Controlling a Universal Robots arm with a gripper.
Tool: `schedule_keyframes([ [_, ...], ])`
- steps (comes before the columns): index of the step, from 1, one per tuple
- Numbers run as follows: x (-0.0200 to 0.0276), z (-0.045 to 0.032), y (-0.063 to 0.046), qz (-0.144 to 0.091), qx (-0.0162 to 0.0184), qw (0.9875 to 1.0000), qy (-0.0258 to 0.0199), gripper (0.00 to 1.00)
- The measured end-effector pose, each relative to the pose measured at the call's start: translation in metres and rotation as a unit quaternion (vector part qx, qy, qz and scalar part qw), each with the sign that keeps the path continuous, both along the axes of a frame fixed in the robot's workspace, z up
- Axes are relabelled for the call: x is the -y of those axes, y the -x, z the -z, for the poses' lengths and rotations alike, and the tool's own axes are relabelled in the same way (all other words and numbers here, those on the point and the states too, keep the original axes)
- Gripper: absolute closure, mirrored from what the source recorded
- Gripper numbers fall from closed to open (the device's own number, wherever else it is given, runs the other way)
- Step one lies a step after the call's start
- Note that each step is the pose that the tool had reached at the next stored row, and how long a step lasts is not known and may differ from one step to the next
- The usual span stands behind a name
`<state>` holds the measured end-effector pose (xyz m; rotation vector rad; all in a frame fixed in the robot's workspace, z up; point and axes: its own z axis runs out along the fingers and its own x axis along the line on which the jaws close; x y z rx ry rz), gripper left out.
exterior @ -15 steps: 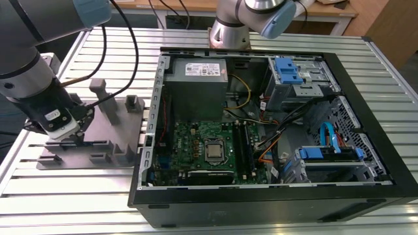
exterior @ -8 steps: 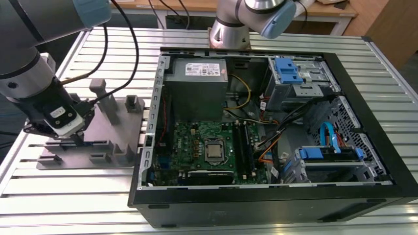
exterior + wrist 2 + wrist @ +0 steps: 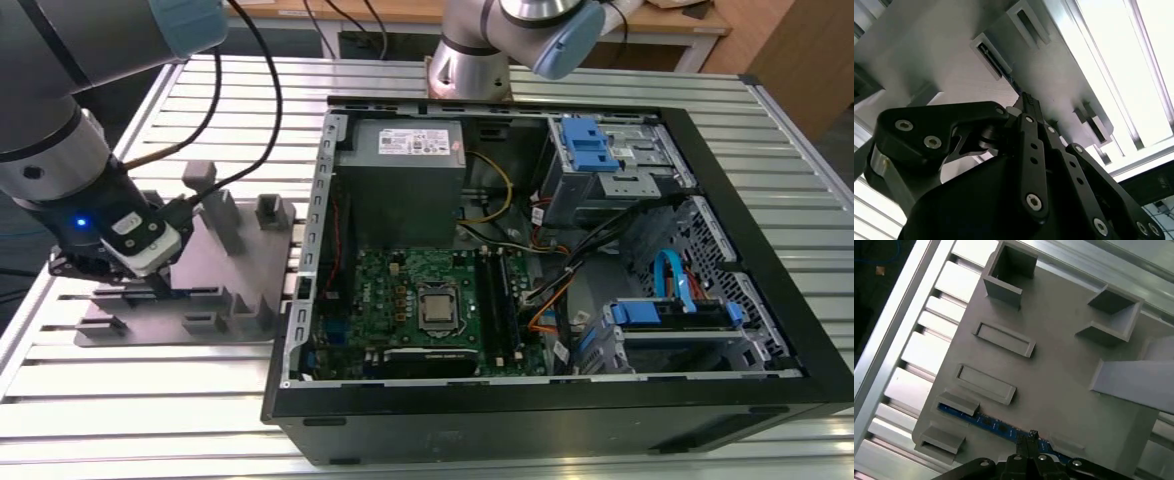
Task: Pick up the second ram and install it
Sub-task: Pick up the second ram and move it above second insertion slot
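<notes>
The jaws of the black gripper (image 3: 1030,436) are closed on nothing, over the thin, dark, blue-edged second ram (image 3: 985,421), which is stood edgewise in the grey slotted holder plate (image 3: 1064,375), its long axis crossing the fingers directly beneath them.

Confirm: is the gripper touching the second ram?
Cannot tell. In the first wrist view the gripper overlaps the second ram; neither contact nor gap shows plainly.
</notes>
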<state>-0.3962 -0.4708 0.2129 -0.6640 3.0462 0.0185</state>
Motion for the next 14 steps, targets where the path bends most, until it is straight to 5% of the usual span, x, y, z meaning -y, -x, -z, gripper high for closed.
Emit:
schedule_keyframes([
  [7, 0.0000, 0.0000, 0.0000, -0.043, 0.0000, 0.9991, 0.0000, 0.93],
  [14, 0.0000, 0.0000, 0.0000, -0.084, 0.0000, 0.9965, 0.0000, 0.93],
])
